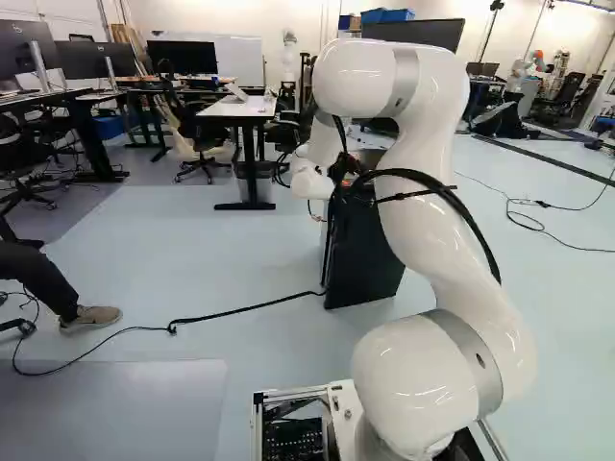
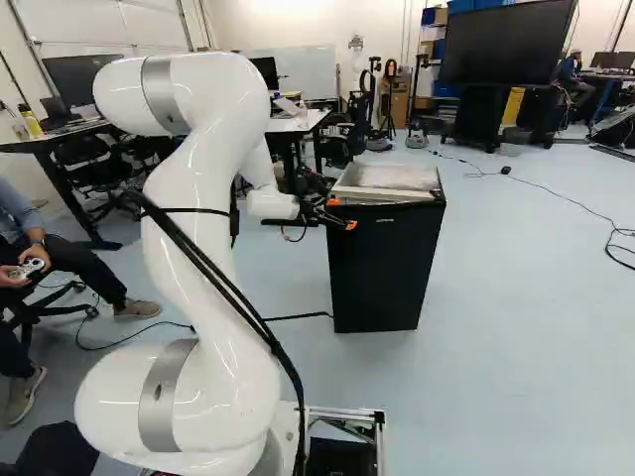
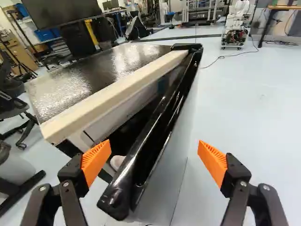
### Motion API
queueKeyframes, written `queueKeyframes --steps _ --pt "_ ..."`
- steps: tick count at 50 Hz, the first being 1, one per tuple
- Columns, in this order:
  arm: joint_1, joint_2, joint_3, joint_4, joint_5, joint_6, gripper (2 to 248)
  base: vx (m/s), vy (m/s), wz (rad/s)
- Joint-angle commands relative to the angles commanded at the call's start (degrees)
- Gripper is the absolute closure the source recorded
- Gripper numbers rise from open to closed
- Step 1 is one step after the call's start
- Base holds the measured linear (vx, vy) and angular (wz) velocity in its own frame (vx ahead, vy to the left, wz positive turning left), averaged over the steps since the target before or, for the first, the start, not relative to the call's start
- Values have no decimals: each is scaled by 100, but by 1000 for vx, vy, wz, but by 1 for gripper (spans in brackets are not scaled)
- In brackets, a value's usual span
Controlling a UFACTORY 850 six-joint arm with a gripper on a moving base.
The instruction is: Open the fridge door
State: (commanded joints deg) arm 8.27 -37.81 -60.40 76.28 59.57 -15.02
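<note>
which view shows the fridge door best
The wrist view: the door's top edge runs close up between the open fingers. The right base view shows the door's black front; in the left, the arm hides part.

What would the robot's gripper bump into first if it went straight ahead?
The gripper would probably meet the fridge door first: its black edge lies ahead, between the open fingers. Depth is hard to judge, so one finger might slip into the gap behind it instead.
</note>
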Motion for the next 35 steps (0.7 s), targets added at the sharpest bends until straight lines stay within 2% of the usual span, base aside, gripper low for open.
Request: queueKeyframes --steps 24,35 --pt "-82 377 604 576 556 0 3 0 0 0" --pt "-141 548 881 633 608 0 3 0 0 0"
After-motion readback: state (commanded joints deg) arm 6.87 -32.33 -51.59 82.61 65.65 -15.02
